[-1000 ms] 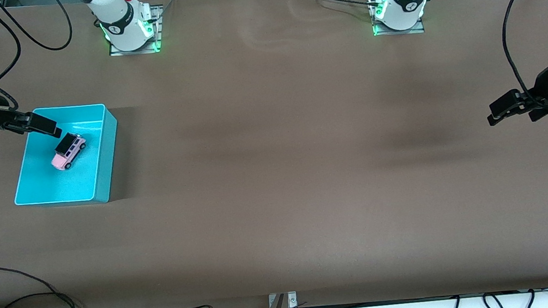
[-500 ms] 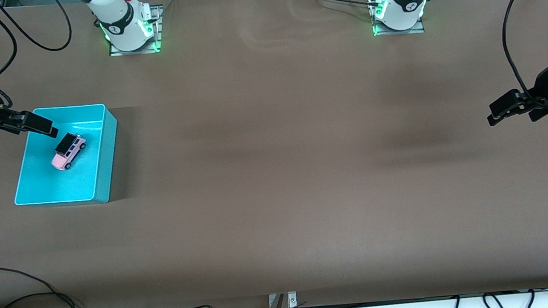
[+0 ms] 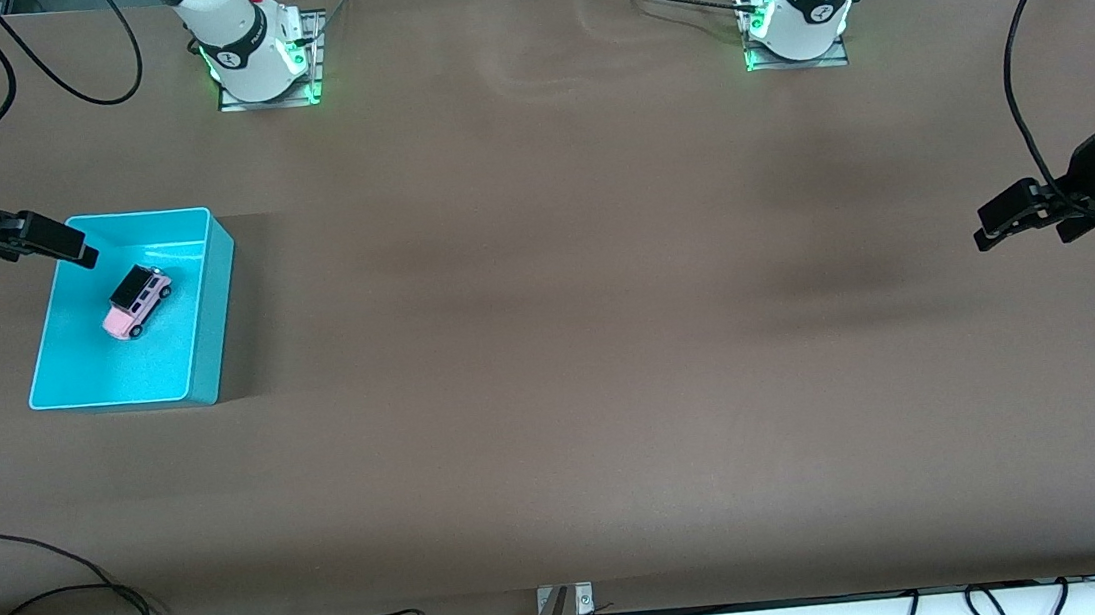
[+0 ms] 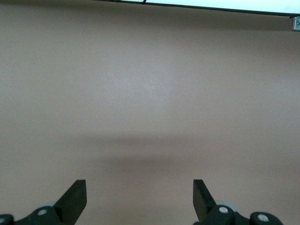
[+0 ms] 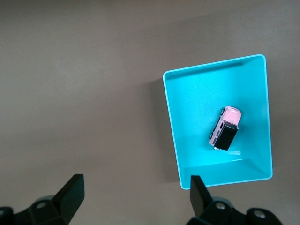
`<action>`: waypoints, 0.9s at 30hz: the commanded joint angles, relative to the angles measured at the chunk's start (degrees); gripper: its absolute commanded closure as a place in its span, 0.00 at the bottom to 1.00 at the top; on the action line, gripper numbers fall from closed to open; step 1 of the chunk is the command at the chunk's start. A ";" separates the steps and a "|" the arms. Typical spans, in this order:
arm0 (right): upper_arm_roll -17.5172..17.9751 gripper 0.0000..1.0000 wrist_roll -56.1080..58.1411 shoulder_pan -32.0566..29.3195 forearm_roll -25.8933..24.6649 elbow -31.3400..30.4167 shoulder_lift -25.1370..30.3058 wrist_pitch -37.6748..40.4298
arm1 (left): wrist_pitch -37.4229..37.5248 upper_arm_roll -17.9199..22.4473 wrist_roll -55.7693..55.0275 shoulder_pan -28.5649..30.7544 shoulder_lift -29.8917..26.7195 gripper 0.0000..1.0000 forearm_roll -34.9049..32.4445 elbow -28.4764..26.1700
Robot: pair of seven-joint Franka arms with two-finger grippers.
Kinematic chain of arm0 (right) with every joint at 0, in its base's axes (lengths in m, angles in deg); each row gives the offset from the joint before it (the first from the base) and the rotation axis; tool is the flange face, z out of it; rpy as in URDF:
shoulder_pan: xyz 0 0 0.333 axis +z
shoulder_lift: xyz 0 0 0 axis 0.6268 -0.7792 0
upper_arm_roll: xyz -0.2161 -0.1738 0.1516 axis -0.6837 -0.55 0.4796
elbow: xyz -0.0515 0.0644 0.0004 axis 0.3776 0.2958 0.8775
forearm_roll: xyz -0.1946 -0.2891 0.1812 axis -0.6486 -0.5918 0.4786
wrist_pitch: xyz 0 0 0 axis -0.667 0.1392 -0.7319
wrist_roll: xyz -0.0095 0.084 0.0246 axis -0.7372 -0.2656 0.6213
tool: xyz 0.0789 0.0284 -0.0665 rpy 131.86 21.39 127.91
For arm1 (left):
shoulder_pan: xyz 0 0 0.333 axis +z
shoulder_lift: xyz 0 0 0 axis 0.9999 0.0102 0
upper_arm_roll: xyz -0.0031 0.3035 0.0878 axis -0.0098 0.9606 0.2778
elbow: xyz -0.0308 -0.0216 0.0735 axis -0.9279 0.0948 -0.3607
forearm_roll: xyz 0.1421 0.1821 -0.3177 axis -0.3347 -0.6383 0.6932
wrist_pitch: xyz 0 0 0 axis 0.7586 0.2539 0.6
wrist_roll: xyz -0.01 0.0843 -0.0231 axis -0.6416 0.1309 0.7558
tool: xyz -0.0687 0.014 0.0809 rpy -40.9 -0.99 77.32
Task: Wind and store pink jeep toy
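- The pink jeep toy (image 3: 136,301) sits inside the turquoise bin (image 3: 206,310) at the right arm's end of the table (image 3: 551,347). It rests on its wheels, black roof up, slewed across the bin floor and clear of all 4 walls.
- The right gripper (image 3: 64,245) hangs over the bin's rim, at the corner toward the robots' bases. Its 2 fingers are spread wide and carry nothing. In the right wrist view the whole bin and the jeep (image 5: 225,134) lie below the parted fingertips (image 5: 196,187).
- The left gripper (image 3: 1011,221) waits over bare table at the left arm's end, well apart from the bin, with its fingers (image 4: 75,197) also released and empty.
- Judging from how things lie, the jeep is stored and the step in hand is to clear the right arm away from the bin.
- To do that well, I would lift the gripper straight up before swinging it off, so no fingertip clips the rim and shifts the bin.
- Whether the jeep's spring is wound cannot be told from these views; its steady stance perhaps suggests it will not roll.
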 commanded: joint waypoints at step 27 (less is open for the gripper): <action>0.49 0.00 6.62 -1.14 -0.51 5.52 -1.69 0.20 | 0.22 -0.05 -0.06 0.01 -0.31 0.00 0.77 -0.14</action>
